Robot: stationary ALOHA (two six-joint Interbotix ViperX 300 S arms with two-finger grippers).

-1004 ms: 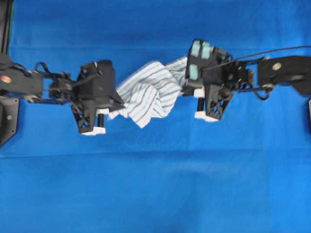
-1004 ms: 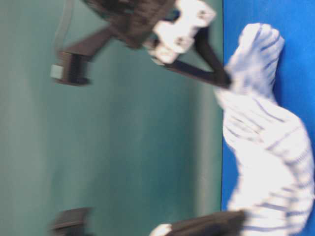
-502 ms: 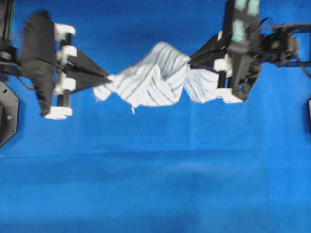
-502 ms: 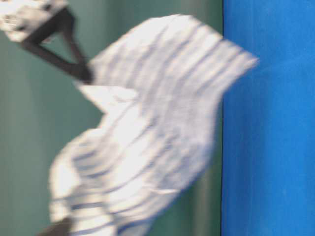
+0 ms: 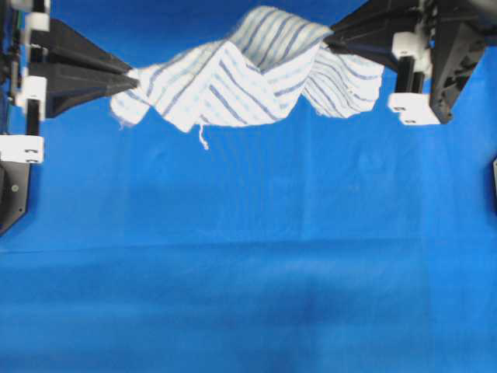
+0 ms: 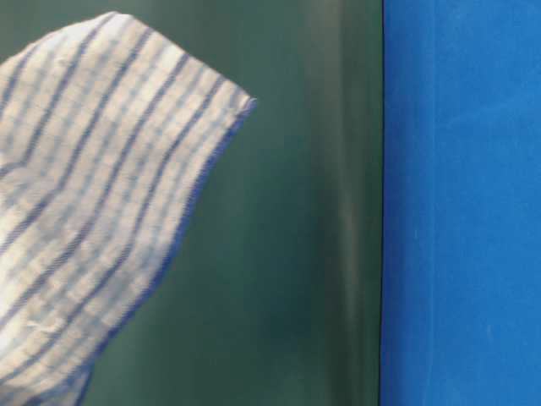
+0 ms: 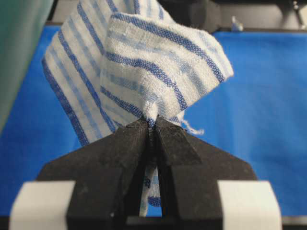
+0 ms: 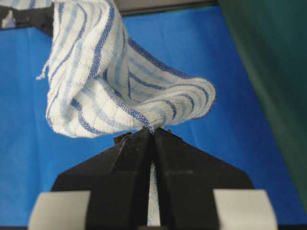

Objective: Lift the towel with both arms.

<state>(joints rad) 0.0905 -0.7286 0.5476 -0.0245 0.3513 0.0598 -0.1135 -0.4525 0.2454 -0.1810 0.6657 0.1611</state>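
Reaching in from the left edge of the overhead view: black pointed two-finger left gripper (image 5: 132,78), level, jaws clenched on one end of the small white towel with thin blue-grey stripes (image 5: 248,74). From the upper right: matching right gripper (image 5: 330,36), clamped on the other end. Strung between both tips near the top of the frame, clear of the bright blue sheet (image 5: 248,272), sagging in crumpled folds, loose thread dangling from the lower hem.
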